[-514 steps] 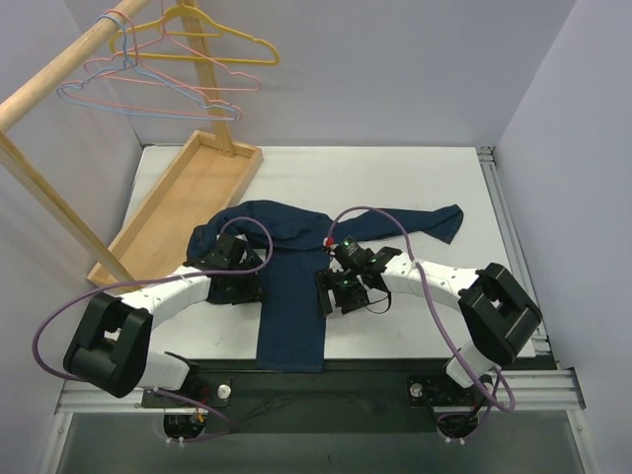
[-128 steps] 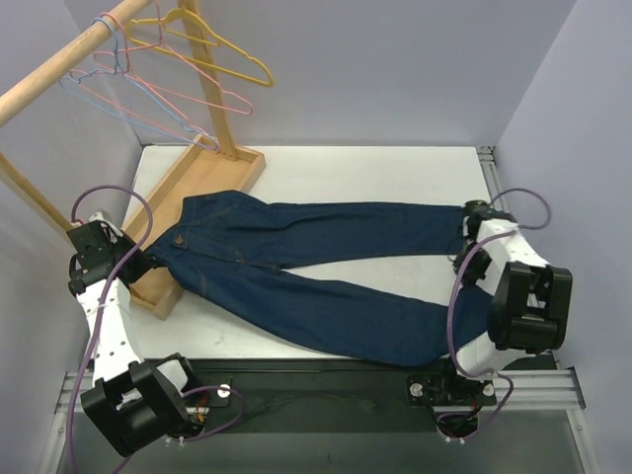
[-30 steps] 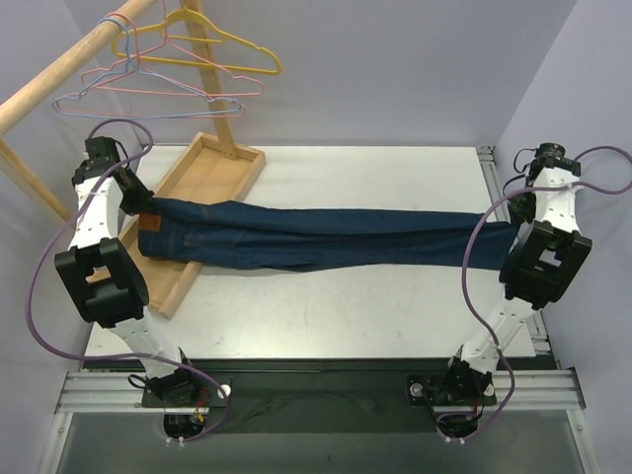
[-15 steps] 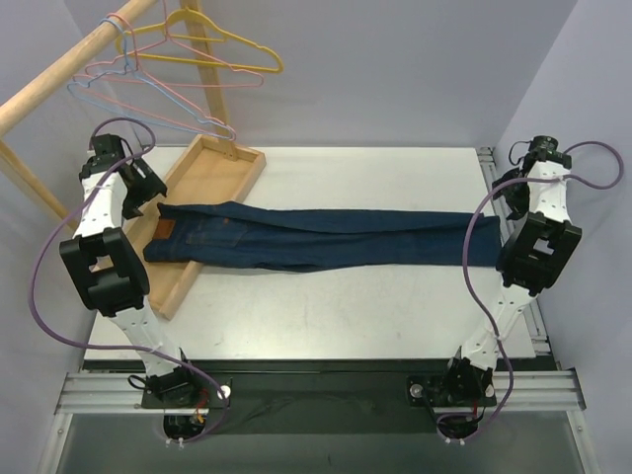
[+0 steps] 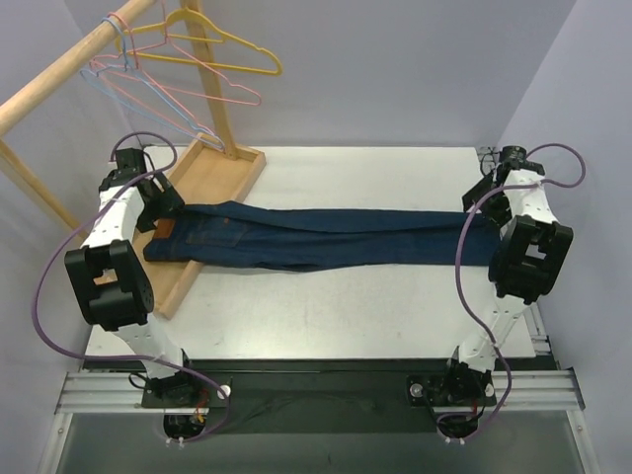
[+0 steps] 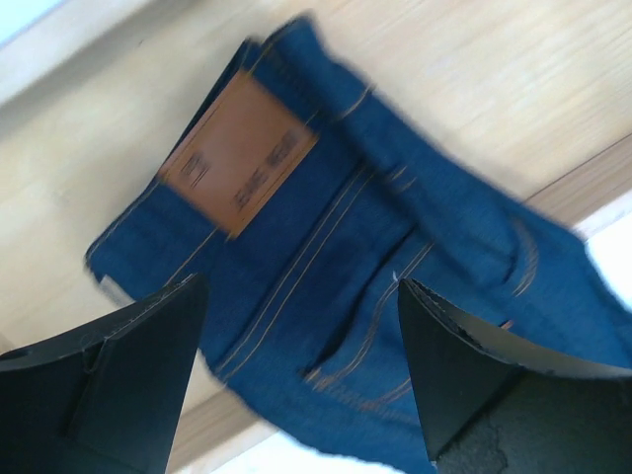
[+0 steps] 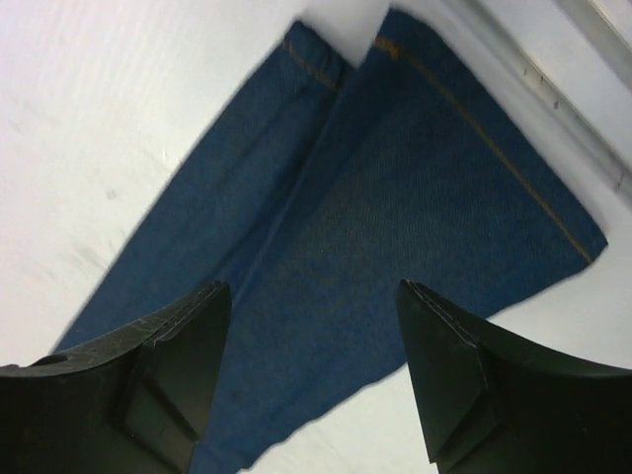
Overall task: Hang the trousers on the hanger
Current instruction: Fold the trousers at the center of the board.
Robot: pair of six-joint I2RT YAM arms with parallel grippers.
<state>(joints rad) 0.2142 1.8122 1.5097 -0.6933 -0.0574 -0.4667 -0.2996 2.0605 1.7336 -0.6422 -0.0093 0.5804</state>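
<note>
Trousers (image 5: pixel 316 237): laid flat on the white table (image 5: pixel 346 316), folded lengthwise with one leg on the other, stretched left to right. Waist end resting on the wooden tray (image 5: pixel 212 173) at the left, across its near rim; brown leather patch (image 6: pixel 237 153) facing up, orange-brown stitching visible in the left wrist view. Leg hems (image 7: pixel 444 158) lying side by side at the right, close to the table edge. Left gripper (image 6: pixel 301 286): positioned over the waist end, jaws wide apart, nothing clamped between them; raised clear of the cloth. Right gripper (image 7: pixel 312 286): positioned over the hem end, jaws apart, nothing held. In the top view, left gripper (image 5: pixel 160 202) and right gripper (image 5: pixel 482 197) located at opposite ends of the garment. Hanger (image 5: pixel 96 74): light-blue wire, hooked on the wooden rail (image 5: pixel 59 84) at upper left, well apart from the trousers, hanging among pink hangers (image 5: pixel 227 94) and beside a yellow hanger (image 5: pixel 237 54). Trousers not yet on the hanger.
</note>
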